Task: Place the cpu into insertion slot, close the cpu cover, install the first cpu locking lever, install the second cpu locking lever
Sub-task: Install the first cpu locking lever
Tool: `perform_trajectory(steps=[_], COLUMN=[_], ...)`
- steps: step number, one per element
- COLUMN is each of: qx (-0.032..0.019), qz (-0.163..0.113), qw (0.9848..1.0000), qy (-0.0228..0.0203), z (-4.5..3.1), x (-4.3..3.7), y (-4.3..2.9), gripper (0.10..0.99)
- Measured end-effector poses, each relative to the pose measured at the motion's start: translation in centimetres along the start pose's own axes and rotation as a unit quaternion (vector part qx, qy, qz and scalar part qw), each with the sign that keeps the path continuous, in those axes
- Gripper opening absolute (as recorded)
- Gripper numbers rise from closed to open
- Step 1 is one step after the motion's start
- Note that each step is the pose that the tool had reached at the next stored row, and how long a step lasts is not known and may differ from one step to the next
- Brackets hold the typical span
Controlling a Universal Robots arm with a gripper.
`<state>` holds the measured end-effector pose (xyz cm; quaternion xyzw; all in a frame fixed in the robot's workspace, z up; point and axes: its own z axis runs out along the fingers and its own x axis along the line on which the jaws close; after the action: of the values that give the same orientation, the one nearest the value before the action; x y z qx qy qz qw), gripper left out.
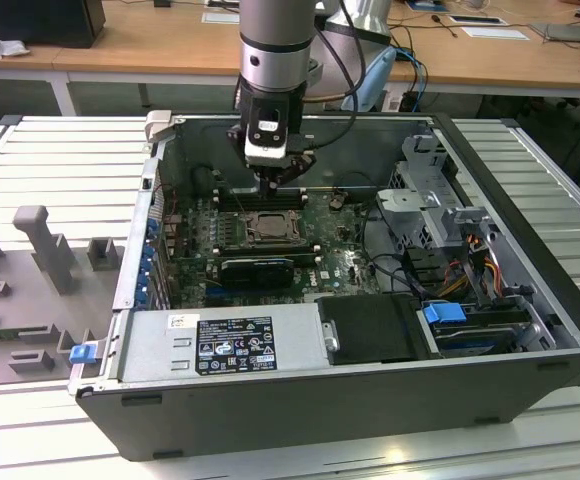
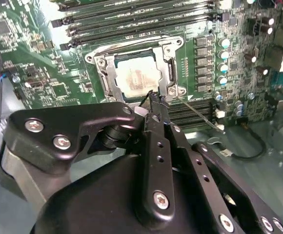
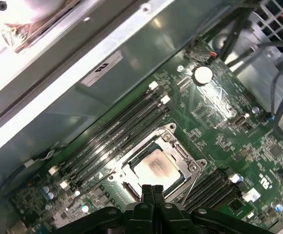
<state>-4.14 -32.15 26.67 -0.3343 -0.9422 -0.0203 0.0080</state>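
The cpu (image 2: 139, 78) (image 3: 156, 168), with its pale metal top, lies in the insertion slot (image 1: 267, 228) on the green motherboard. The cpu cover (image 2: 110, 83) (image 3: 181, 157) lies flat around it, its window framing the chip. My gripper (image 1: 275, 182) (image 2: 154, 97) (image 3: 152, 188) hovers just above the socket's edge, shut, with nothing seen between its fingers. A thin wire locking lever (image 2: 197, 116) runs out from the socket corner beside the fingertips. Another lever (image 2: 131, 43) lies along the socket's opposite side.
Long black memory slots (image 3: 112, 134) (image 2: 131, 19) flank the socket on both sides. A black expansion card (image 1: 258, 270) sits near it. The case walls (image 1: 160, 160), a drive cage (image 1: 420, 190) and cables (image 1: 470, 270) surround the board. A power supply (image 1: 220, 345) fills the front.
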Motion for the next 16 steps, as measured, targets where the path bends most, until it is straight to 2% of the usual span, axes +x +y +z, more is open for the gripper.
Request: perform_trajectory(steps=[3,7,13,16], qx=[0.0008,0.0017,0.0027,0.0033], qz=[-0.027,-0.061,-0.096,-0.116], qw=[0.9996,0.9982,0.9954,0.9932], qy=[0.0009,0.0020,0.0032,0.0038], z=[0.00,0.00,0.00,0.00], x=[0.00,0.00,0.00,0.00], y=[0.00,0.00,0.00,0.00], gripper=[0.106,0.106,0.106,0.106])
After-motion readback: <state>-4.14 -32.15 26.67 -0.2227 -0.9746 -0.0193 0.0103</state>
